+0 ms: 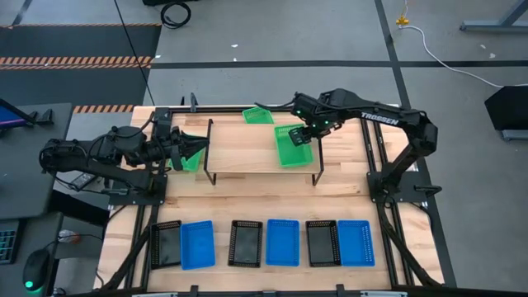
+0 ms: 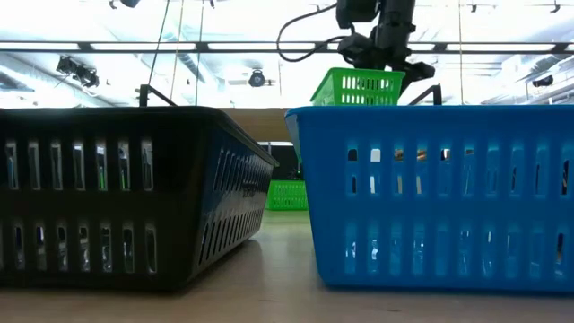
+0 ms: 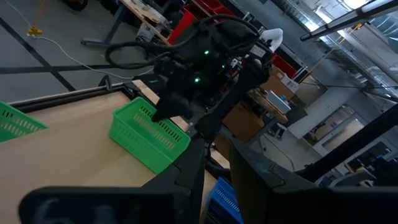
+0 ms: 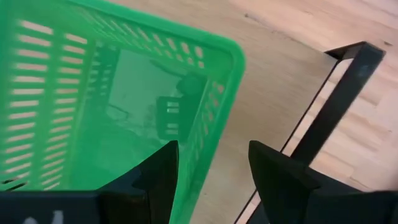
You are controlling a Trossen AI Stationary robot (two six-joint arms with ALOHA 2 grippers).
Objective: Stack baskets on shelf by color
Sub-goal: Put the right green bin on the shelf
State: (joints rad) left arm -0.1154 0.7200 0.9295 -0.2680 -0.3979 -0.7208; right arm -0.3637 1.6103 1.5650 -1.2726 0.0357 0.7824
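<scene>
One green basket (image 1: 293, 147) sits by its base on the right part of the shelf (image 1: 247, 153), seen in the low view as the green basket (image 2: 357, 87) on top. My right gripper (image 4: 212, 149) is open, coming down over that basket's right wall, and shows from above as the right gripper (image 1: 307, 136). My left gripper (image 1: 203, 147) is open at the shelf's left end, level, pointing across the plank. A second green basket (image 1: 190, 161) lies partly hidden under it. A third green basket (image 1: 257, 115) lies behind the shelf. My right gripper comes from above with one finger (image 4: 158, 177) inside the green basket and the other outside its right long wall (image 4: 208, 134), near a corner. Bare wood shows between the wall and the outer finger. Whether the inner finger touches the wall I cannot tell.
Along the table's near edge stands a row of alternating black and blue baskets, from a black basket (image 1: 165, 245) at the left to a blue basket (image 1: 355, 242) at the right. The shelf's black wire leg (image 4: 336, 93) is close to my right gripper. The plank's middle is bare.
</scene>
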